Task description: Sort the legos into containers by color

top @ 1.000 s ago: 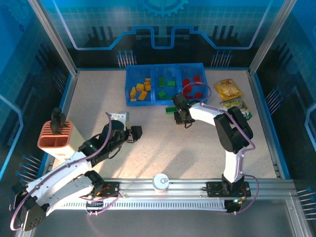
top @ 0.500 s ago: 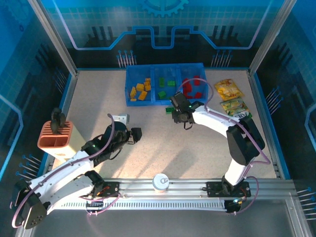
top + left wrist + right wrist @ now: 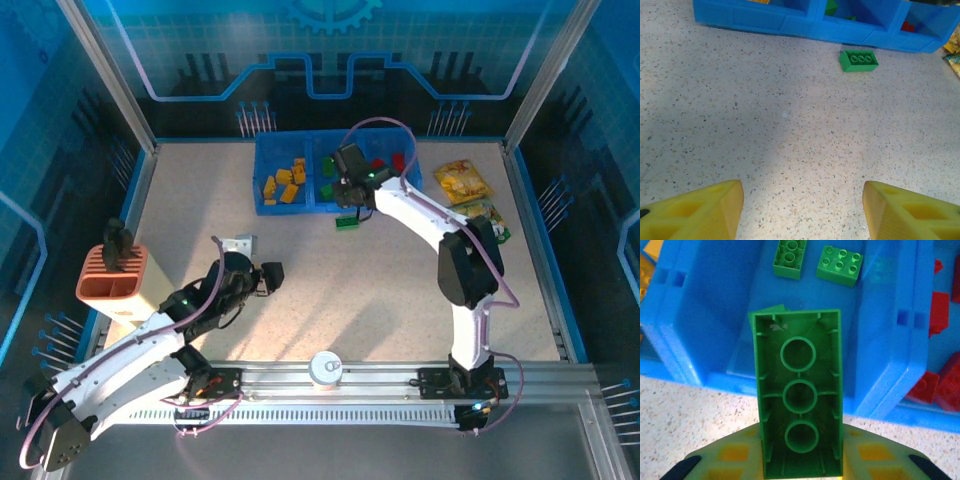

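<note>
Right wrist view: right pincer clamps a green brick over the tray, above its green compartment, for dropping; left pincer hangs half-open, empty, over the table.

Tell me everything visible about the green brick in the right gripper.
The green brick is glossy plastic, long, and seen from its hollow underside: three round tubes in a row, with thin ribs. The right gripper clamps its near end. Its far end points over the tray's middle compartment, where three green bricks lie.

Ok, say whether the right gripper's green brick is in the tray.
Out: the green brick, clamped in the right gripper, hangs above the tray's near wall, hollow underside toward the camera.
</note>
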Robot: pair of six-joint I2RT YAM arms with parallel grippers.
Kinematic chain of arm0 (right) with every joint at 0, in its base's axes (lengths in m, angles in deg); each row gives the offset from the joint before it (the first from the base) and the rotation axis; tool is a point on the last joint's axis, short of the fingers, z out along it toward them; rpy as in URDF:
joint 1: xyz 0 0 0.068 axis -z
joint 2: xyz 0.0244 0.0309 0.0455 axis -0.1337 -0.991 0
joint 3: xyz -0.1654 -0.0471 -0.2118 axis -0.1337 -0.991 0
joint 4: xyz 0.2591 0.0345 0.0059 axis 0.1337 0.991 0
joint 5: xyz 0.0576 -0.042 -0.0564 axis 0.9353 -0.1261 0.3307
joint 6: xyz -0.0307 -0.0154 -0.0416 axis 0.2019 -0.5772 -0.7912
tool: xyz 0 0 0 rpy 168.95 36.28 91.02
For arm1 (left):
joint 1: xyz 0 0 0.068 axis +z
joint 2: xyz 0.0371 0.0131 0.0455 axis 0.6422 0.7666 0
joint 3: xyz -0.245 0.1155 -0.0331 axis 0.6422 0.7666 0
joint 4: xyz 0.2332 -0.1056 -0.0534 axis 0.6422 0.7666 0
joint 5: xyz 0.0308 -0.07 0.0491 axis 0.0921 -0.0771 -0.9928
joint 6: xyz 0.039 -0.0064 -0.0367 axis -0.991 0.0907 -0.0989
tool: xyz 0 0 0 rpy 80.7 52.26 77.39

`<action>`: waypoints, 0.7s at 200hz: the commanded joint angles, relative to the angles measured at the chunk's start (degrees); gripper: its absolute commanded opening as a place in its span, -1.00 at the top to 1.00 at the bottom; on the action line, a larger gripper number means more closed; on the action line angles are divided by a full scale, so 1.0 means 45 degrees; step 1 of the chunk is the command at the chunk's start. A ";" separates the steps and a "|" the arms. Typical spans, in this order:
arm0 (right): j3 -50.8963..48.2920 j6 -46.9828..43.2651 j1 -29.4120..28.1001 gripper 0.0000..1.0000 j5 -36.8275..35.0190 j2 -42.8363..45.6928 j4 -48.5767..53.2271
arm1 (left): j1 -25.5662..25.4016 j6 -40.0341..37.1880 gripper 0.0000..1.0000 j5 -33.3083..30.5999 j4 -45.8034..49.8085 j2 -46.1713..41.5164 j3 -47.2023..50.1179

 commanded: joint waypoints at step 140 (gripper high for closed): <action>0.1505 -0.0457 0.0181 -0.58 -0.0088 -0.0809 0.1331 | -0.0098 -0.0131 -0.30 -0.0402 0.0036 0.0117 -0.0067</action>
